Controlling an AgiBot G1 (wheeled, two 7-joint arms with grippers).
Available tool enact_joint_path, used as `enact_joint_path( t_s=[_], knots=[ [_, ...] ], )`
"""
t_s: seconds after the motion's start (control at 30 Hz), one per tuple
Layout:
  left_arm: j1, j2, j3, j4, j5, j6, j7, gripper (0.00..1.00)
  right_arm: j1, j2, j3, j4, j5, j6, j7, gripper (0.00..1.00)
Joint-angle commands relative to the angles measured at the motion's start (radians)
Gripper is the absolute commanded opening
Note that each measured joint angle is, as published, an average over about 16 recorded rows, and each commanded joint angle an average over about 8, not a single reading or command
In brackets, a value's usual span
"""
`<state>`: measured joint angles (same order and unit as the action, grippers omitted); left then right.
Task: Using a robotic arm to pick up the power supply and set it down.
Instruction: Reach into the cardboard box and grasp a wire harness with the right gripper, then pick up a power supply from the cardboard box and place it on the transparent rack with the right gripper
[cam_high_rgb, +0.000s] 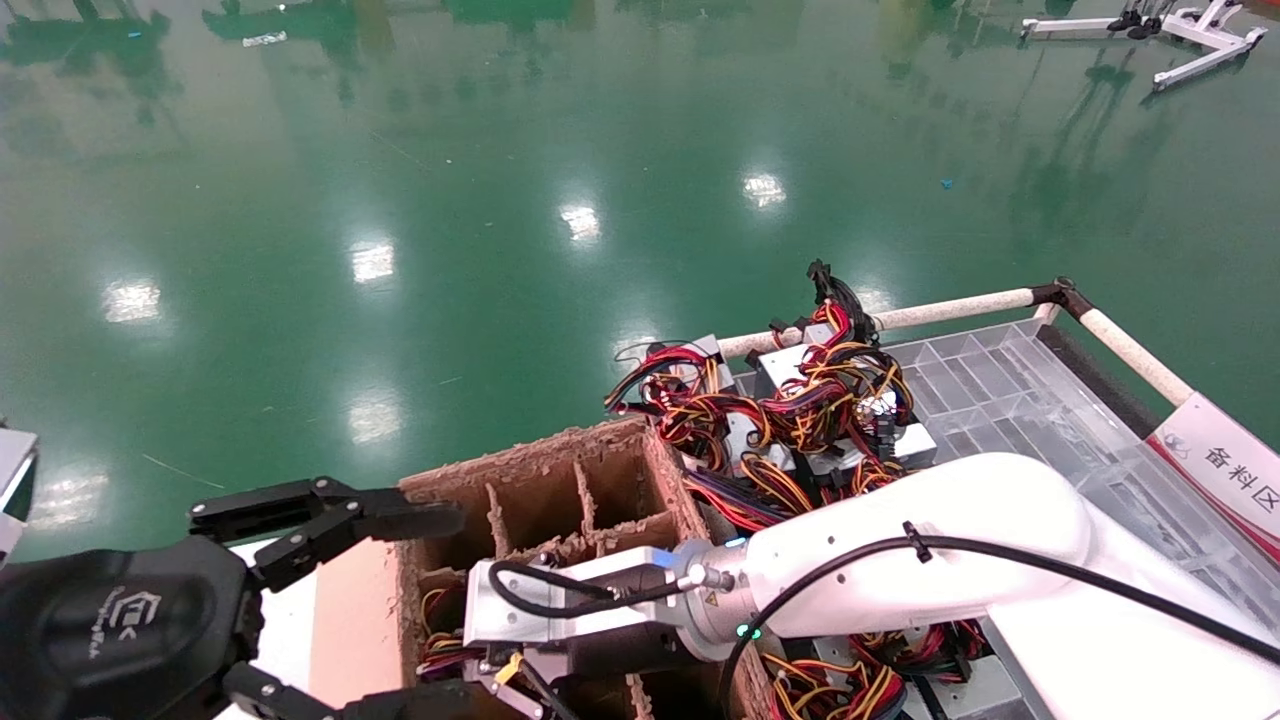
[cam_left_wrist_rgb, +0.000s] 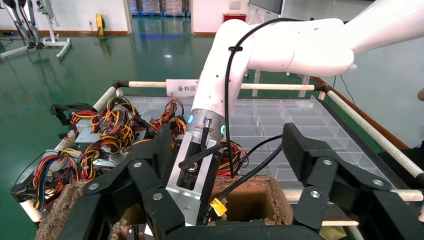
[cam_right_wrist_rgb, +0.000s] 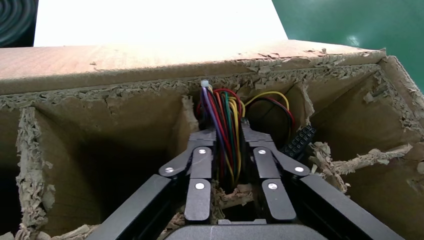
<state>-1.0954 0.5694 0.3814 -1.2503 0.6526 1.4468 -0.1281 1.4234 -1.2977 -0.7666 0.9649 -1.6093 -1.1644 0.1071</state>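
The white robotic arm (cam_high_rgb: 900, 560) is my right arm, reaching down into a divided cardboard box (cam_high_rgb: 560, 460). Its silver wrist block (cam_high_rgb: 560, 610) sits at the box's rim. In the right wrist view my right gripper (cam_right_wrist_rgb: 226, 134) is inside a compartment, closing on the power supply's bundle of red, yellow, green and purple wires (cam_right_wrist_rgb: 222, 107). The power supply's grey body is hidden below. A black connector (cam_right_wrist_rgb: 300, 142) hangs beside the fingers. My left gripper (cam_high_rgb: 455, 605) hovers open at the box's left side, holding nothing.
Several more power supplies with tangled wires (cam_high_rgb: 800, 400) are heaped behind the box on a cart with a clear gridded tray (cam_high_rgb: 1000, 380) and white rails (cam_high_rgb: 950, 305). A red-and-white sign (cam_high_rgb: 1230, 465) hangs at the right. Green floor lies beyond.
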Motion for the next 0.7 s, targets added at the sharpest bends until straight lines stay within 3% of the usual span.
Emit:
enact_joint_path(
  t_s=[0.03,0.4,0.7],
  knots=[
    [0.0,0.0,0.0,0.0,0.0,0.0,0.0,1.0,0.0,0.001,-0.001,-0.001,-0.001,0.002,-0.001,0.0],
    [0.0,0.0,0.0,0.0,0.0,0.0,0.0,1.0,-0.036,0.036,0.06,-0.023,0.131,-0.038,-0.019,0.0],
    [0.0,0.0,0.0,0.0,0.0,0.0,0.0,1.0,-0.066,0.12,0.147,0.011,0.266,-0.063,-0.022,0.0]
  ],
)
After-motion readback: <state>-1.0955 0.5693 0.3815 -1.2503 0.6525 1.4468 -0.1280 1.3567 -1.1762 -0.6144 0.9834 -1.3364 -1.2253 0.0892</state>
